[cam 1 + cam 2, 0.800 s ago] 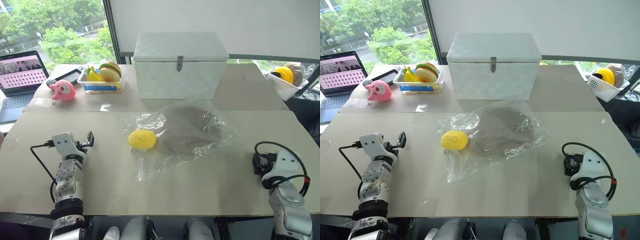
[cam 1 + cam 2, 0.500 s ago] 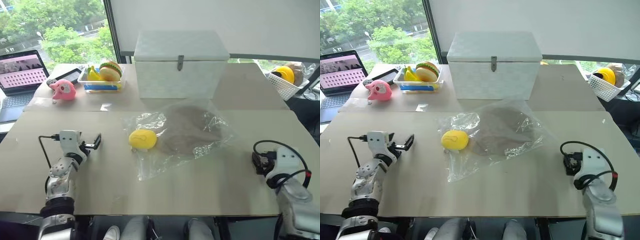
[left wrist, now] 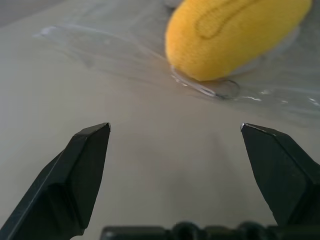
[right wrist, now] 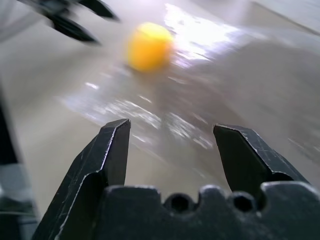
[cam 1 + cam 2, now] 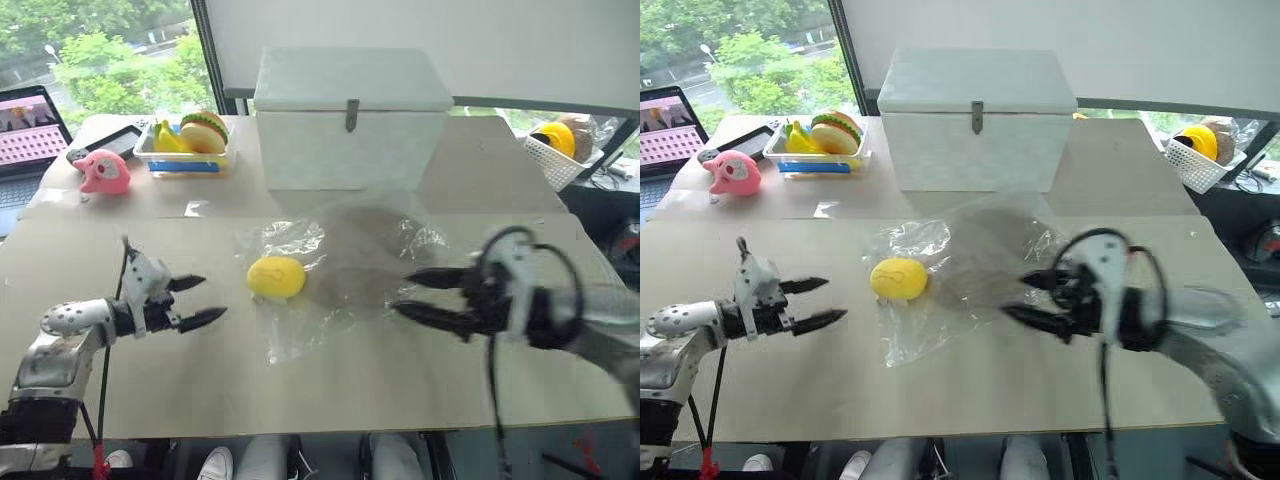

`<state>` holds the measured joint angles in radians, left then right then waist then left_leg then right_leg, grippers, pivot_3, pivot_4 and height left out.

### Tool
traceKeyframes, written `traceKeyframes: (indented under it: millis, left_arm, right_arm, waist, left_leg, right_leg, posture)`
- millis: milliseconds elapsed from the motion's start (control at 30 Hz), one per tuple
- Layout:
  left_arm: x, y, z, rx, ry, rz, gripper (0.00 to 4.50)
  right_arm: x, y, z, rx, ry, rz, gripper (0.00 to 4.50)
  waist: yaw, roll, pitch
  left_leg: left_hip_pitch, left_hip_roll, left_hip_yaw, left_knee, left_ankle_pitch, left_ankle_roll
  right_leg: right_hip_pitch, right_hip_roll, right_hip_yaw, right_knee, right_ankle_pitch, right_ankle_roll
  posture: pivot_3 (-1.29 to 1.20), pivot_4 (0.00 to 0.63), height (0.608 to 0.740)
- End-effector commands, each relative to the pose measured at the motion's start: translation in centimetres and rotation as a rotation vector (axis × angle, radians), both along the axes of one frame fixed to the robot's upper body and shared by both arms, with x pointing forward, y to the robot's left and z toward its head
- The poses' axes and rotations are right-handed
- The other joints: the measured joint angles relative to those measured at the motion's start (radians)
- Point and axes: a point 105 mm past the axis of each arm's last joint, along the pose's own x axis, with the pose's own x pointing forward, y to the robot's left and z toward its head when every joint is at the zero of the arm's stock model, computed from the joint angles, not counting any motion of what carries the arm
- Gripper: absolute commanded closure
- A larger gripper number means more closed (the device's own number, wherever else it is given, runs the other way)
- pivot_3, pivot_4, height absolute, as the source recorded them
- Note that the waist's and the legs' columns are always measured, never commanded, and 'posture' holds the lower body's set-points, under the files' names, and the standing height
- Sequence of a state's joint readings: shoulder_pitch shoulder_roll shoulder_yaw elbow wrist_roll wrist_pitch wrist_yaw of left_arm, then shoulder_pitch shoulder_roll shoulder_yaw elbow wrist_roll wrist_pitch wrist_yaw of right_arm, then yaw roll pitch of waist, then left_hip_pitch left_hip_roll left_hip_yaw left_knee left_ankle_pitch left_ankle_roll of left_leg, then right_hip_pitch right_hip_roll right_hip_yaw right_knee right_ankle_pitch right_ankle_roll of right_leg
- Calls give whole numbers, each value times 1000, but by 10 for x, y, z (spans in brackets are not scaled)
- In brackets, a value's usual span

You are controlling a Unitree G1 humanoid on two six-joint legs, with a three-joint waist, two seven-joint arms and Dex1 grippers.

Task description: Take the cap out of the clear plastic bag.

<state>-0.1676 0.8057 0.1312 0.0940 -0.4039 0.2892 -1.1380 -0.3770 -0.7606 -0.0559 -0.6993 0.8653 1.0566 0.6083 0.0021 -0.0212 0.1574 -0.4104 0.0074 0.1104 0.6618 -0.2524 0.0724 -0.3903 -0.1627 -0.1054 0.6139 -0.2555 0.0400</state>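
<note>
**Pin the bag, then pull the cap**

Both my tools are spread and empty. My left tool (image 5: 195, 301) hovers over the counter (image 5: 120, 380) at nine o'clock from the yellow lemon toy (image 5: 276, 277); my right tool (image 5: 425, 294) points in at the clear plastic bag (image 5: 345, 265) from its three o'clock edge. The cap (image 5: 365, 250) lies flat inside the bag, its brown mass toward the white box (image 5: 350, 120) at twelve o'clock. I judge the approach is underway, nothing gripped yet. To do this well, I should pinch only loose film with one tool and hold it down, find the bag's mouth, then reach the other inside for the fabric, not the slippery plastic over it.
</note>
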Motion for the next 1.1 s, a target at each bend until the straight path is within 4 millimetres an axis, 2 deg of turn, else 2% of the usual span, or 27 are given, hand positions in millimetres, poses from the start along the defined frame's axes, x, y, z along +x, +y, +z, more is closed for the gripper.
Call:
traceKeyframes:
  millis: [33, 167, 267, 333, 500, 700, 867, 967, 1100]
  left_arm:
    - [-4, -6, 15, -6, -45, -51, 0]
    - [4, -12, 31, -11, -122, -62, 0]
    - [11, -33, 56, -41, -180, -137, 0]
    - [12, -45, 58, -39, -173, -193, 0]
    - [18, -64, 46, -12, -133, -291, 0]
    - [56, -96, 15, 54, -127, -322, 0]
    - [63, -109, 0, 119, -157, -388, 0]
    - [61, -112, -4, 108, -147, -418, 703]
    - [63, -114, -2, 85, -153, -422, 2125]
  right_arm:
    - [9, 7, -10, -37, 9, -42, 687]
    - [10, 2, -13, -53, 9, -71, 687]
    - [9, -10, -15, -53, 15, -123, 687]
    - [6, -14, -17, -60, 17, -140, 687]
    - [-2, -14, -20, -66, 7, -141, 687]
    - [-7, -13, -13, -41, -39, -168, 687]
    - [-13, -15, -13, -41, -44, -197, 687]
    - [-14, -17, -12, -36, -48, -219, 687]
    - [-12, -21, -14, -38, -47, -259, 687]
  waist:
    - [8, 0, 1]
    - [15, 0, 2]
    - [19, 0, 2]
    - [19, 0, 2]
    - [8, 1, 3]
    - [20, 0, 3]
    - [23, 0, 3]
    - [22, 0, 3]
    - [24, 0, 3]
  left_leg:
    - [-1, 0, 0, 0, 0, 0]
    - [-9, -3, 0, 6, 0, 1]
    - [-15, -3, -4, 15, 0, 1]
    - [-15, -4, -4, 17, 0, 2]
    - [-10, -4, -4, 17, 0, 2]
    - [-10, -5, -4, 19, 0, 3]
    - [-11, -8, -4, 19, 1, 5]
    - [-11, -8, -4, 19, 0, 5]
    - [-11, -8, -6, 21, 0, 5]
  right_leg:
    - [-1, 1, -1, 0, 0, 0]
    - [-4, 2, -6, 3, 1, 1]
    - [-4, 4, -15, 9, 1, 2]
    - [-3, 3, -16, 11, 1, 3]
    - [1, 3, -16, 11, 1, 4]
    - [1, 3, -17, 12, 1, 4]
    - [1, 1, -16, 13, 2, 5]
    - [1, 1, -17, 12, 2, 5]
    - [2, 1, -17, 13, 2, 5]
  posture:
    - [0, 150, 723]
    - [0, 150, 723]
    - [0, 150, 723]
    - [0, 150, 723]
    - [0, 150, 723]
    - [0, 150, 723]
    - [0, 150, 723]
    - [0, 150, 723]
    - [0, 150, 723]
